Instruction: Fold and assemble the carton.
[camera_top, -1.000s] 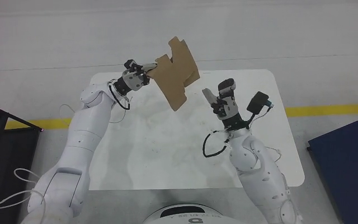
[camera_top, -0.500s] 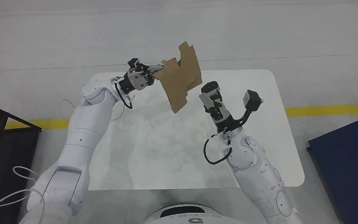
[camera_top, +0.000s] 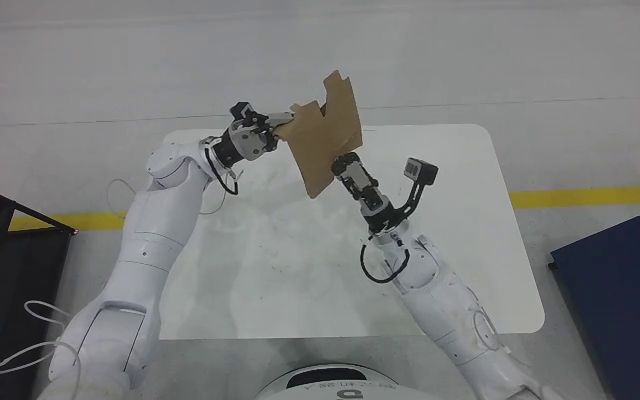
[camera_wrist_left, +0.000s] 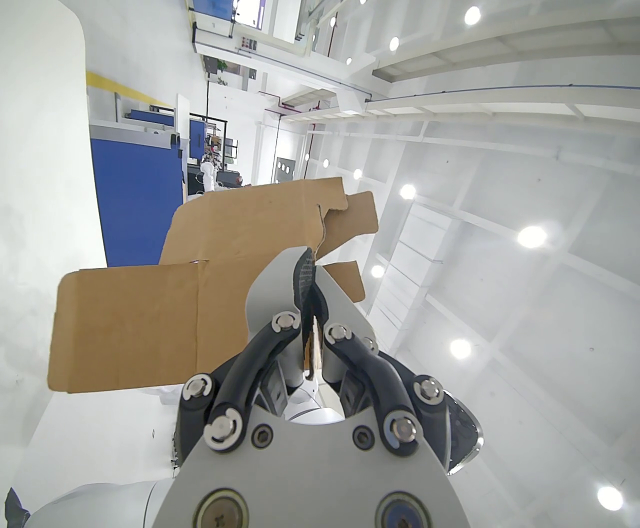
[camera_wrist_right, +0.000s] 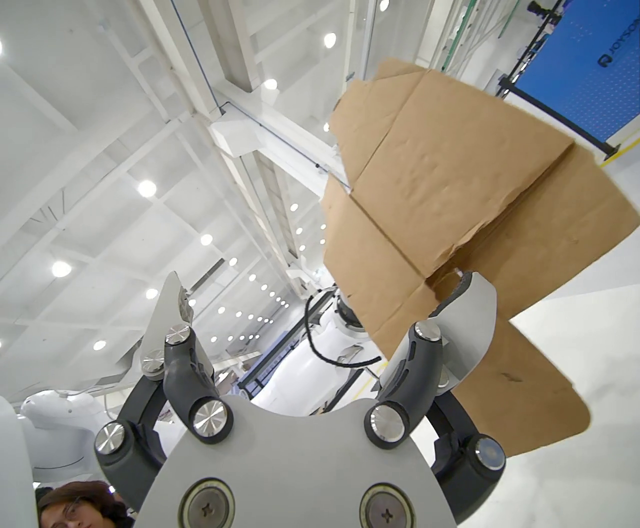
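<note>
A flat brown carton (camera_top: 325, 135) with loose flaps hangs in the air above the far side of the white table (camera_top: 460, 260). My left gripper (camera_top: 283, 128) is shut on one edge of the carton (camera_wrist_left: 210, 260), its two fingers pinching the cardboard between them (camera_wrist_left: 309, 280). My right gripper (camera_top: 347, 165) is open just beside the carton's lower flap. In the right wrist view the carton (camera_wrist_right: 450, 190) hangs above the fingers, one fingertip (camera_wrist_right: 467, 290) at the edge of the cardboard, the other (camera_wrist_right: 172, 300) well apart from it.
A dark blue bin (camera_top: 600, 290) stands on the floor at the right. A yellow floor line (camera_top: 575, 195) runs beneath the table. A black frame (camera_top: 20, 260) stands at the left. The table's near half is bare.
My right gripper has moved left toward the carton until it is next to its lower flap. The left arm has raised and shifted the carton slightly to the right.
</note>
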